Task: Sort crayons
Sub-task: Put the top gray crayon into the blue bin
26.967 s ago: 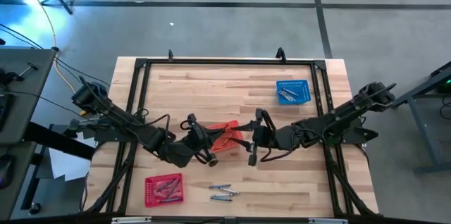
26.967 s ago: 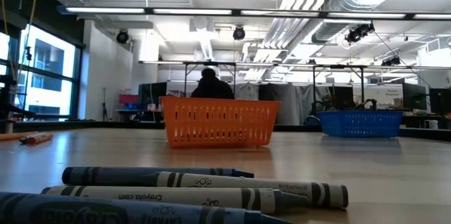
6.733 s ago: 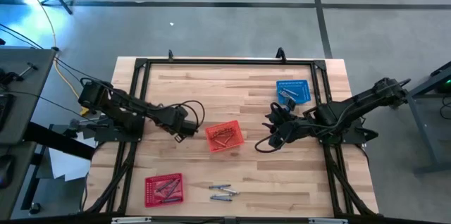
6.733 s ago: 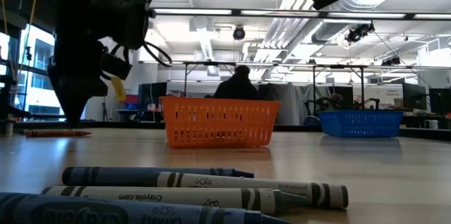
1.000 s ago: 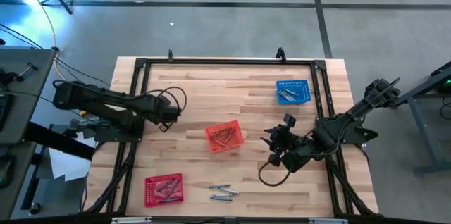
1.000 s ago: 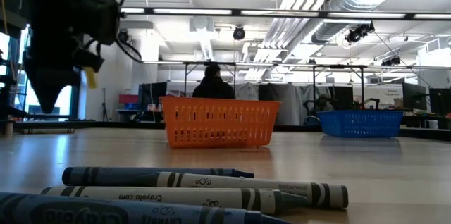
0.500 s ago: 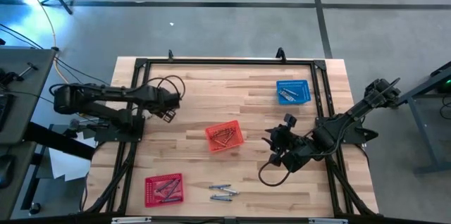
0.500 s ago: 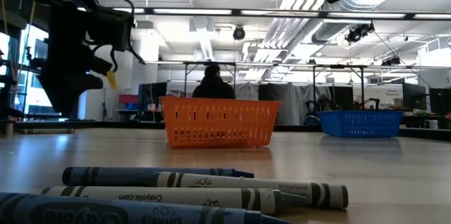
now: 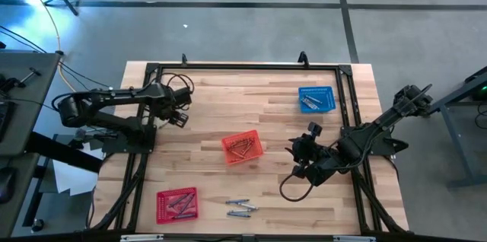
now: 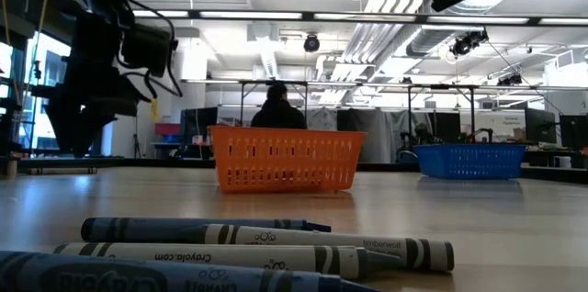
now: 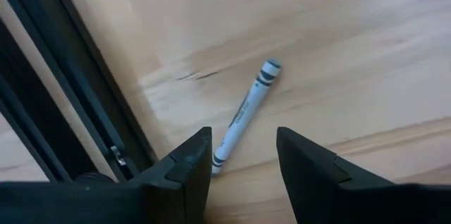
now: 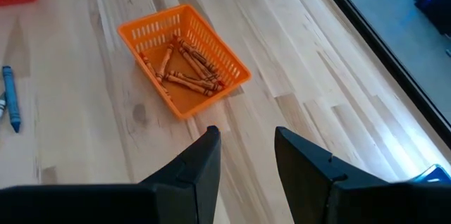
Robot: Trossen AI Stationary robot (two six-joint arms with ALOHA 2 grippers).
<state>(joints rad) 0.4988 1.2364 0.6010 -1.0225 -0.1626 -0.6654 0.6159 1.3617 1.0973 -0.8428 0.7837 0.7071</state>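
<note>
A grey-white crayon point(image 11: 246, 108) lies flat on the wood near the table's left frame rail point(image 11: 84, 111). My left gripper point(image 11: 243, 146) hangs open over it, pointing down, one finger on each side of its nearer end, touching nothing. An orange basket point(image 9: 242, 148) mid-table holds several orange crayons point(image 12: 187, 65). My right gripper point(image 12: 246, 143) point(image 9: 298, 154) is open and empty, raised to the right of that basket. Blue-grey crayons point(image 10: 248, 246) lie loose near the table's front edge point(image 9: 240, 208).
A blue basket point(image 9: 316, 99) with crayons stands at the far right. A red basket point(image 9: 176, 204) with crayons sits at the near left. A black frame point(image 9: 243, 65) runs around the table. A person point(image 10: 276, 108) sits in the room beyond.
My left arm has swung toward the table's left rail, lowering its gripper while it still points down. My right arm has moved sideways and down.
</note>
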